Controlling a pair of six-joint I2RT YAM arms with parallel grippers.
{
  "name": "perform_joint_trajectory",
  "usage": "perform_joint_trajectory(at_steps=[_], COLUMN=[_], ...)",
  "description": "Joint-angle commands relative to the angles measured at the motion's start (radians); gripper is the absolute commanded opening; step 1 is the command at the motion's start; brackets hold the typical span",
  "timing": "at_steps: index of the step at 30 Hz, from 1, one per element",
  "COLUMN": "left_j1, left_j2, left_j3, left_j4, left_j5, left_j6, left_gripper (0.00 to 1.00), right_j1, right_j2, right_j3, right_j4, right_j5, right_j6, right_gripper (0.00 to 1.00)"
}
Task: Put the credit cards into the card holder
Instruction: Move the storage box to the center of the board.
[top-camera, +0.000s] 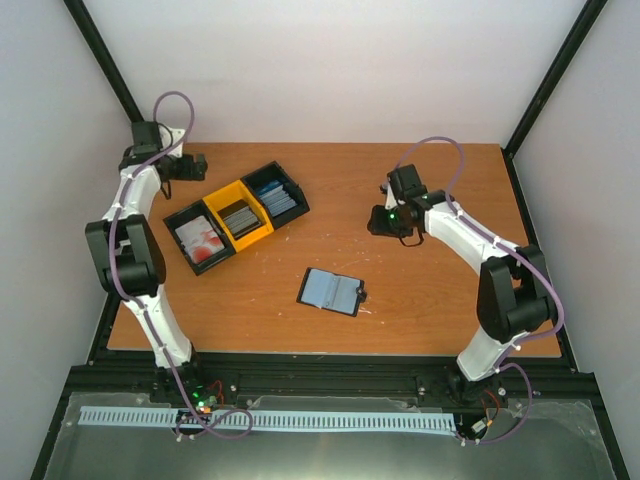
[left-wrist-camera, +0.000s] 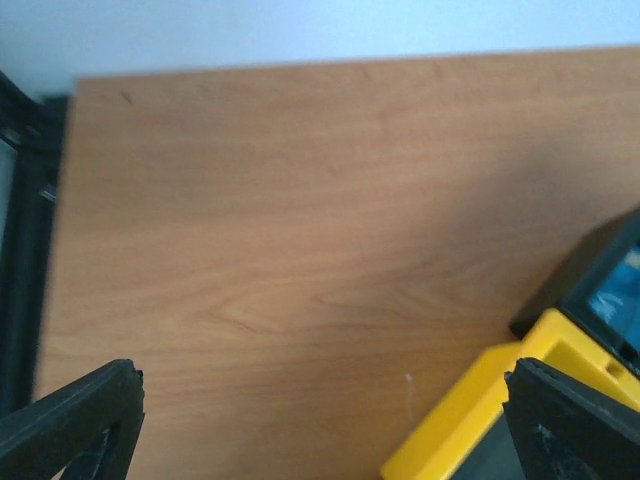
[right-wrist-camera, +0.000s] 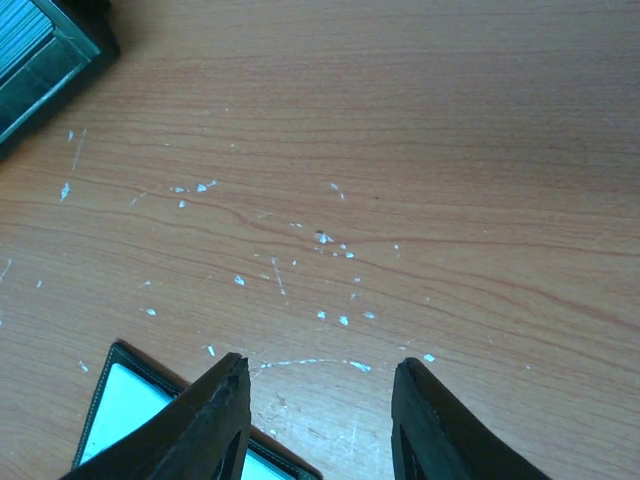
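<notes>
The card holder lies open and flat mid-table, its inside facing up and pale blue; its corner shows in the right wrist view. The credit cards lie in three joined bins: white cards with red blotches, grey cards, blue cards. My left gripper hovers behind the bins, open and empty. My right gripper is open and empty, above bare table to the right of and beyond the card holder.
The yellow bin's rim and the black bin with blue cards lie by my left gripper's right finger; that black bin also shows in the right wrist view. White scuffs mark the wood. The table's far edge meets the wall.
</notes>
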Motion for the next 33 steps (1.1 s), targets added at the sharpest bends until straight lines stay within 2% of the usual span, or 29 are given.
perform_joint_trajectory(at_steps=[1,6,11,19,25,33], left_j1=[-0.007,-0.005,-0.004,-0.005,-0.012,-0.024], left_j2=[0.03,0.08,0.147,0.068,0.046,-0.128], left_j3=[-0.038,-0.049,-0.036,-0.13,-0.206,-0.426], left_j4=[-0.066,-0.084,-0.115,-0.083,-0.125,-0.054], left_j5=[0.09,0.251,0.266,0.396,0.424,0.475], left_j6=[-0.04,-0.042,-0.049,-0.087,-0.174,-0.293], left_gripper=[1.0,0.99,0.93,0.86,0.74,0.72], right_j1=[0.016,0.032,0.043,0.057,0.089,0.212], right_j2=[0.019,0.041,0.061,0.068,0.111,0.163], right_j3=[0.031,0.071,0.11,0.112,0.172,0.282], right_j4=[0.007,-0.024,-0.049,-0.045,-0.076,-0.089], right_j5=[0.009,0.013,0.02,0.026,0.039,0.008], right_j6=[0.023,0.02,0.017,0.031,0.057,0.067], right_gripper=[0.4,0.4,0.4,0.4,0.39,0.4])
